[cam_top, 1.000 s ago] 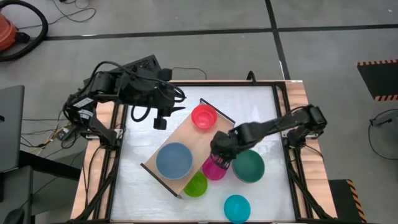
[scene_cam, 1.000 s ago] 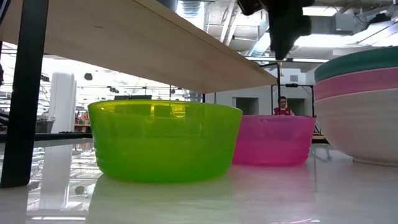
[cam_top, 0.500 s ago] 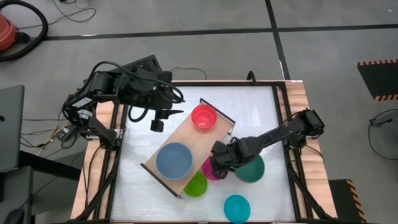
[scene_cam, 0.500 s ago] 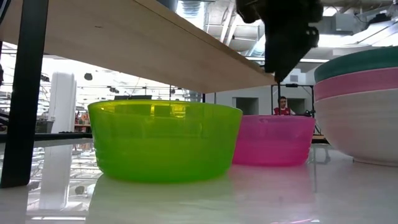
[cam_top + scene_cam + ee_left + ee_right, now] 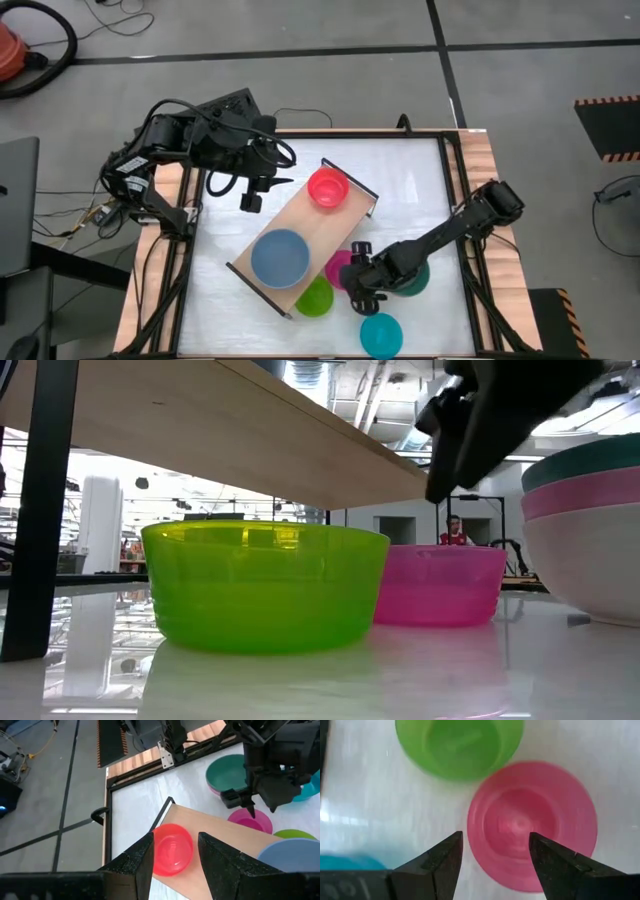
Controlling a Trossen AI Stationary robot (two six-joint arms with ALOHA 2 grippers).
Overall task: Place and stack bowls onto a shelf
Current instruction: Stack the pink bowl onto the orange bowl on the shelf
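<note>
Magenta bowl [image 5: 532, 825] sits on the table just beside the lime bowl [image 5: 459, 745], near the shelf [image 5: 300, 235] edge. Right gripper [image 5: 495, 852] hovers over it, fingers spread wide, holding nothing. Thin plastic: likely light, stiff, slick; pinch the rim wall. Left gripper [image 5: 175, 852] waits open above the red bowl [image 5: 171, 849].

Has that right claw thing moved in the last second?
Yes. In the high view the right end effector slid from beside the shelf edge toward the cyan bowl, now over the magenta bowl.
</note>
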